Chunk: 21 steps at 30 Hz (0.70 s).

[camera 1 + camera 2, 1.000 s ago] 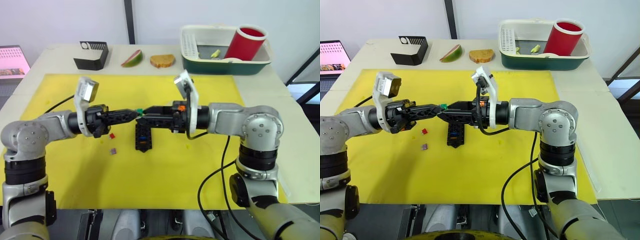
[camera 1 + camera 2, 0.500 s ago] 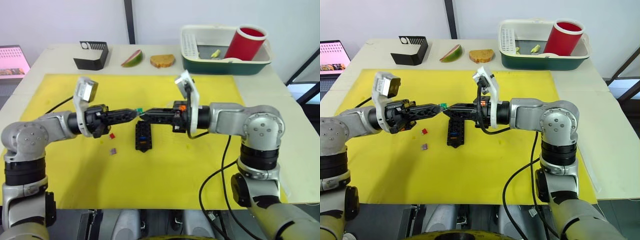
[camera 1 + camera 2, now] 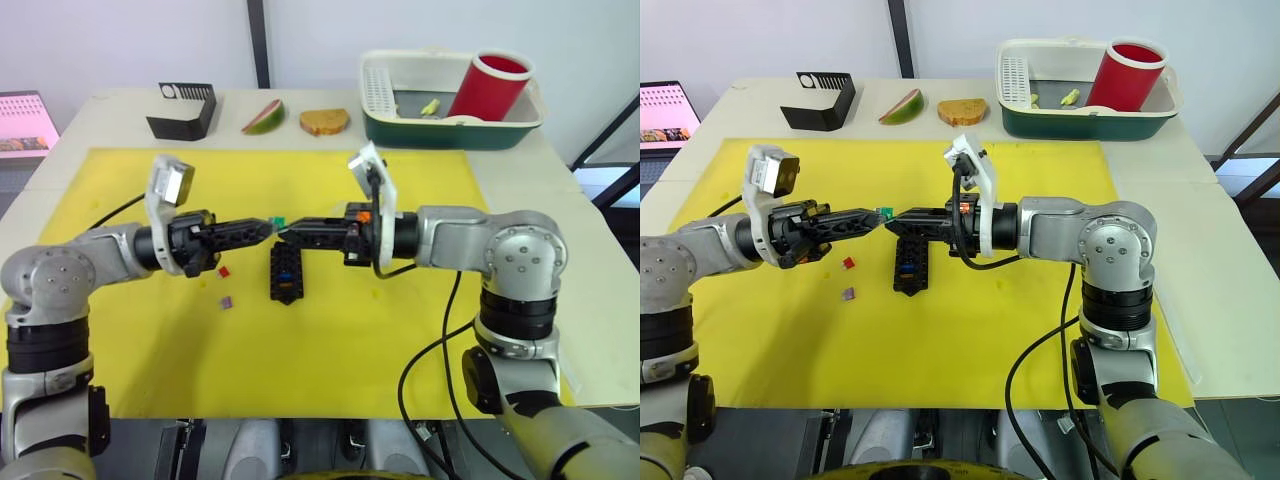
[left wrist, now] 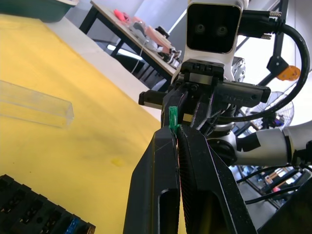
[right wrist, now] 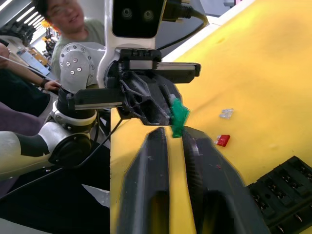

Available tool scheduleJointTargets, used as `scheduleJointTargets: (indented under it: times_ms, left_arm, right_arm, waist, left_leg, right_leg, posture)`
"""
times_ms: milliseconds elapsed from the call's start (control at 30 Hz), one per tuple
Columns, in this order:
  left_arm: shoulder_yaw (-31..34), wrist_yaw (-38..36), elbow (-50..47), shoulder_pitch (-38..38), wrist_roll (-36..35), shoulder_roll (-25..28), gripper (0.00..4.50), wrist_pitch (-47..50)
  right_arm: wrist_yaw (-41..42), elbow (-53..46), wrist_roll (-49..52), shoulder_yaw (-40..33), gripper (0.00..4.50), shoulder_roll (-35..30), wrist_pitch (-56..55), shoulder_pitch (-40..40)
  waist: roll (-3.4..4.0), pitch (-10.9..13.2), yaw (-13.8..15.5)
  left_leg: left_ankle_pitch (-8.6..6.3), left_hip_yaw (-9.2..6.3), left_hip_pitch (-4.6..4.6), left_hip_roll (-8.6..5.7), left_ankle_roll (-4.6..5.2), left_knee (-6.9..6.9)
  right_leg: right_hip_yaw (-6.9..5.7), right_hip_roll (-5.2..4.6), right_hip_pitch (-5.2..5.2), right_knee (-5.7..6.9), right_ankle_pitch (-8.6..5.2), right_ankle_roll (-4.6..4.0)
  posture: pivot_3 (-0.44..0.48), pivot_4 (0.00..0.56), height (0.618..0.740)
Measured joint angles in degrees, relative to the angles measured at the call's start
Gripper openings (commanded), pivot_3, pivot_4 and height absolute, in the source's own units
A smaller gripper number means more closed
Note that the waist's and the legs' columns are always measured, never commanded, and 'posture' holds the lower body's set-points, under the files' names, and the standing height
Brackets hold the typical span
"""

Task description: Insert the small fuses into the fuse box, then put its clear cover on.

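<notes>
My two grippers meet tip to tip a little above the yellow mat, just over the fuse box (image 3: 285, 272), a black slotted block with a blue fuse (image 3: 287, 277) seated in it. The left gripper (image 3: 268, 228) is shut on a green fuse (image 3: 281, 222). The right gripper (image 3: 292, 232) is shut on that fuse's other end (image 5: 178, 117). A red fuse (image 3: 224, 270) and a purple fuse (image 3: 226, 301) lie loose on the mat left of the box. The clear cover (image 4: 34, 105) lies flat on the mat.
A yellow mat (image 3: 330, 350) covers the table. At the back stand a black slotted stand (image 3: 183, 110), a fruit slice (image 3: 264, 116), a bread piece (image 3: 325, 121) and a green-and-white tub (image 3: 450, 125) holding a red cup (image 3: 490, 88). A person (image 5: 73, 19) is off to my left.
The right gripper's fingers have closed from wide apart onto the green fuse at the left gripper's tip. Both arms have stayed almost still.
</notes>
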Motion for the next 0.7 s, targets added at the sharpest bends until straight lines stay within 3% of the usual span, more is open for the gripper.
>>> scheduleJointTargets:
  times_ms: [400, 567, 700]
  left_arm:
    - [-1.49, -1.07, -1.85, 1.47, 1.16, 2.23, 0.00, -1.51]
    - [-6.35, -6.68, -4.91, 4.55, 6.46, 7.65, 0.00, -7.29]
    - [-8.05, -11.65, -1.83, 7.86, 15.07, 14.99, 0.00, -13.56]
  right_arm:
    - [0.85, -0.05, -0.37, 3.38, 0.02, -3.00, 0.10, -1.43]
    - [6.99, -2.81, -4.90, 14.20, 0.02, -11.66, -1.89, -6.41]
    - [12.13, -1.45, -13.06, 18.92, 0.02, -20.99, -5.82, -8.73]
  waist:
    - [0.02, 0.02, -0.05]
    - [0.07, 0.04, -0.06]
    - [0.09, 0.06, 0.02]
  left_leg:
    - [-0.01, 0.00, -0.01, 0.00, 0.01, -0.01]
    - [-0.01, 0.00, -0.02, 0.01, 0.01, -0.04]
    - [-0.13, 0.06, -0.05, 0.00, 0.22, -0.05]
  right_leg:
    - [0.00, 0.00, -0.02, -0.02, 0.00, 0.00]
    - [0.00, 0.02, -0.05, -0.08, -0.01, -0.01]
    - [-0.04, 0.01, -0.09, -0.16, -0.01, -0.01]
  posture:
    - [0.000, 0.150, 0.740]
    - [0.000, 0.150, 0.740]
    - [0.000, 0.150, 0.740]
